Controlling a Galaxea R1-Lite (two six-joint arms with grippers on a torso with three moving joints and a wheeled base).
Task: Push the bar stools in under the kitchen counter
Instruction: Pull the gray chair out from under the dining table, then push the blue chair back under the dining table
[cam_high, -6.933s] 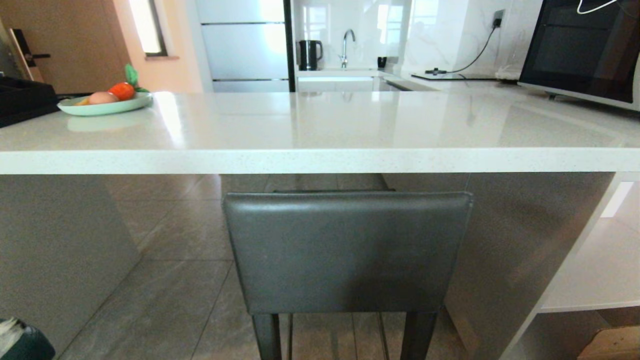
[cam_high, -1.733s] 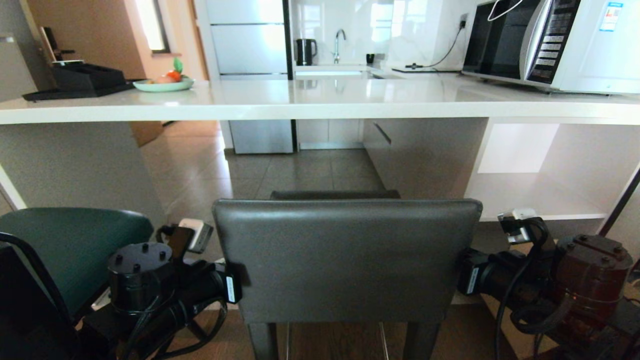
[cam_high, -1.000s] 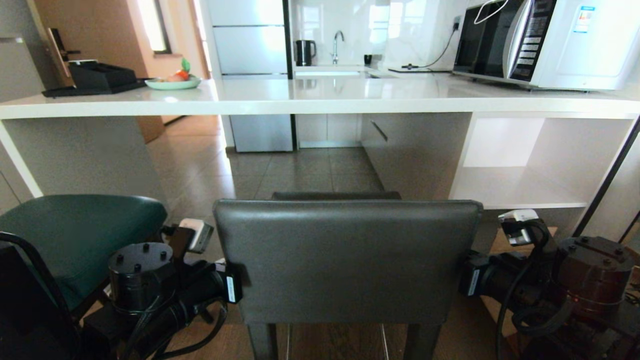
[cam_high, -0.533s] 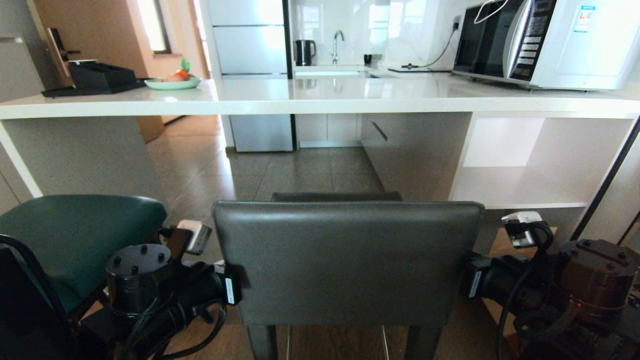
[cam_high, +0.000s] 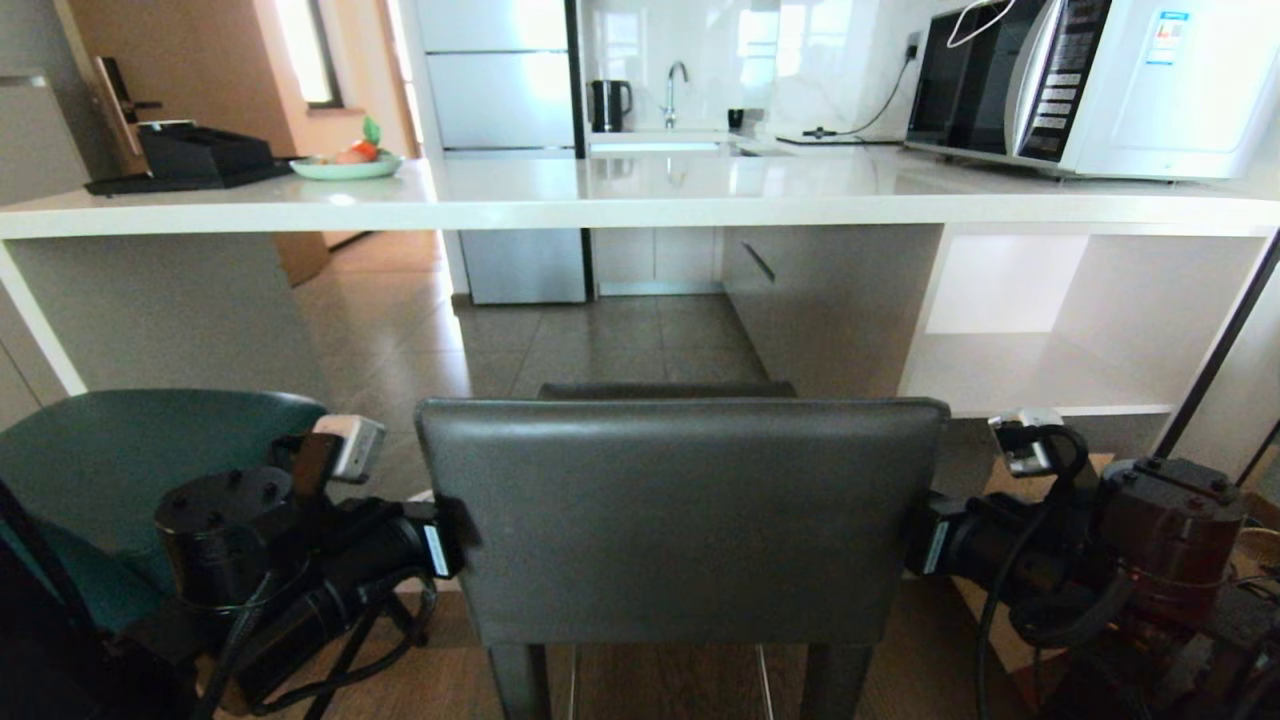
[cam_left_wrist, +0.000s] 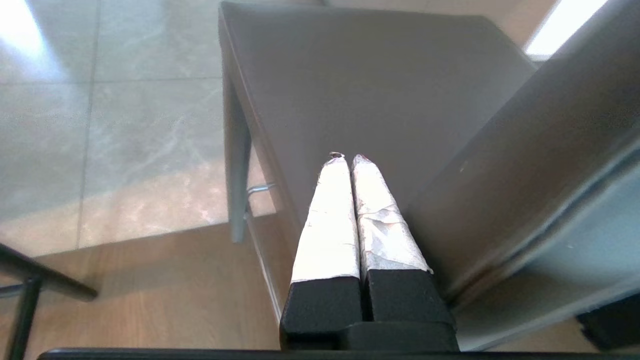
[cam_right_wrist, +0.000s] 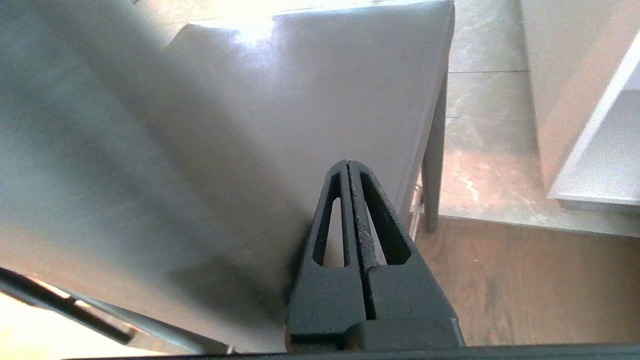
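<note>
The grey leather bar stool (cam_high: 684, 520) is standing out from the bench (cam_high: 640, 205), facing it. The left hand (cam_left_wrist: 348, 162) and right hand (cam_right_wrist: 347, 170), fingers together, are flanking its backrest. Next, driving forward should slide it under; the teal stool (cam_high: 120, 470) is waiting.

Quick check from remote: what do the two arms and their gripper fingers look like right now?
Both arms are mostly black with round bolted joint caps (the right one dark reddish-brown), looped black cables and small white wrist modules. The left gripper has fingers wrapped in white tape on black bases; the right gripper has bare black slotted fingers.
</note>
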